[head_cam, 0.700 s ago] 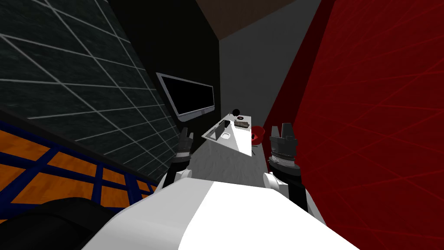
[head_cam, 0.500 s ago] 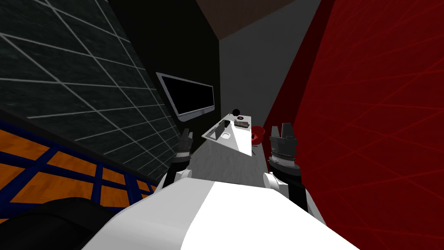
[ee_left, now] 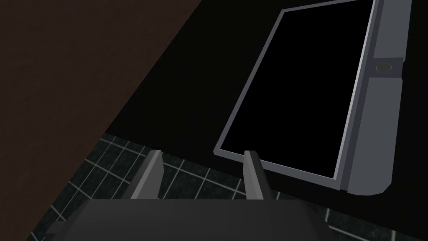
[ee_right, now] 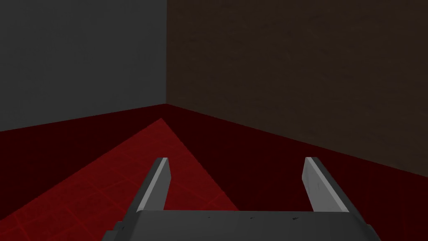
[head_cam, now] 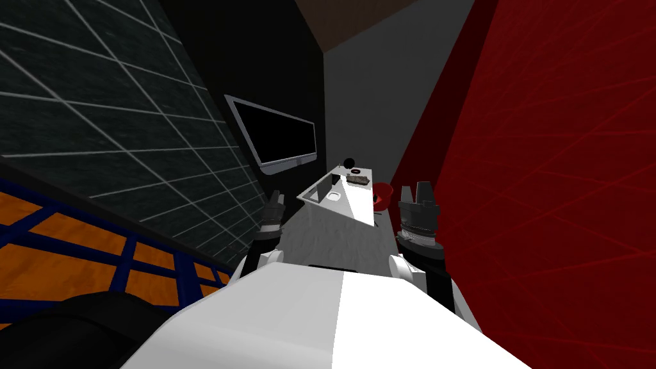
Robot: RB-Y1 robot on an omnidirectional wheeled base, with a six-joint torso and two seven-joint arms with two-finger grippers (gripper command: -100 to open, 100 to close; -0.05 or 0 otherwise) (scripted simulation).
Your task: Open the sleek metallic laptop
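**Both sets of fingers empty, laptop well ahead on the counter**

The thin light grey left fingers [ee_left: 253,175] stand parted with nothing between them, the gap narrower than on the other hand. The matching right fingers [ee_right: 155,184] are spread wide and also hold nothing. In the head view both hands are raised side by side, well apart from each other.

The slim grey laptop [head_cam: 320,191] sits well beyond both sets of fingers, ahead and between them but closer to the left ones. It rests on the near corner of a long white counter [head_cam: 349,211]. Its lid looks partly raised, though it is too small to be sure.

Just to the right of the laptop on the counter lies a small white round dish [head_cam: 333,196]. Farther from the fingers are a flat dark object [head_cam: 359,180] and a black round object [head_cam: 349,163].

A wide black screen in a grey frame [ee_left: 301,88] hangs beyond the left fingers, above the laptop's end of the counter.
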